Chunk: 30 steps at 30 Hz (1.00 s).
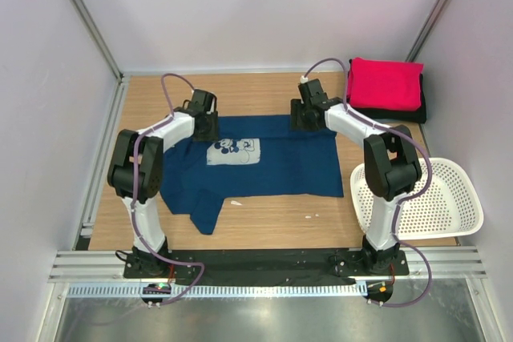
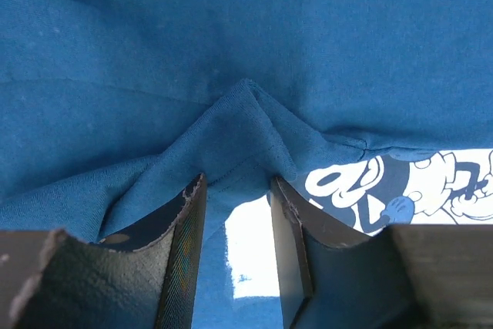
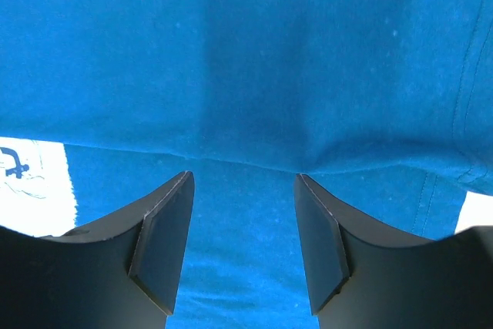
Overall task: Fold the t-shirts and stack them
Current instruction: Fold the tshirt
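Observation:
The navy blue t-shirt [image 1: 280, 158] lies spread flat on the table, its pale cartoon print [image 1: 232, 150] on the left half. My left gripper [image 1: 207, 126] is down on the shirt's far edge near the print. In the left wrist view the left gripper [image 2: 237, 179] has its jaws partly apart, and a raised ridge of navy cloth [image 2: 246, 113] stands at the tips. My right gripper [image 1: 307, 115] is at the far edge further right. In the right wrist view the right gripper [image 3: 243, 175] is open over flat navy cloth [image 3: 246, 75]. The pink-red t-shirt [image 1: 386, 82] lies folded on the black t-shirt [image 1: 393, 112] at the back right.
A white perforated basket [image 1: 461, 198] stands at the right front, next to the right arm's base. Bare wooden table [image 1: 264, 86] shows behind the shirt. Walls and metal rails close in the left, back and right sides.

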Each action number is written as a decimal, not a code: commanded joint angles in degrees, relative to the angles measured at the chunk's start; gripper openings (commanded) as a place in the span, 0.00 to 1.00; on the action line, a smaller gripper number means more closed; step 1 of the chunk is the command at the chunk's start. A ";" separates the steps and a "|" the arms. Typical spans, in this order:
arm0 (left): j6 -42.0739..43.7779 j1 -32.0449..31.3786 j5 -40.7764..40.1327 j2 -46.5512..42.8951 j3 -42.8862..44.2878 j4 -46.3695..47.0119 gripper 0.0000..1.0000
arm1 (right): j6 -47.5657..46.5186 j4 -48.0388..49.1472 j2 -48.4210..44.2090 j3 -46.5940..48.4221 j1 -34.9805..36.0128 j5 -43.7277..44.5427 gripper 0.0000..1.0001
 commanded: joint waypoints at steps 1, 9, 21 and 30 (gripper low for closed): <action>0.49 -0.26 -0.84 0.66 2.54 0.81 0.40 | 0.55 -0.05 -0.50 2.44 0.15 1.16 0.60; 1.89 -0.70 1.88 1.54 2.72 1.07 0.52 | 0.55 -0.31 -0.77 2.09 0.15 1.24 0.60; 1.19 -1.05 -0.84 3.21 3.77 1.07 0.26 | 0.20 -0.49 -0.94 1.74 0.06 1.86 0.60; 1.72 -1.22 -1.01 -1.52 2.54 -0.85 0.05 | 0.37 -0.58 -0.59 1.83 0.15 1.42 0.60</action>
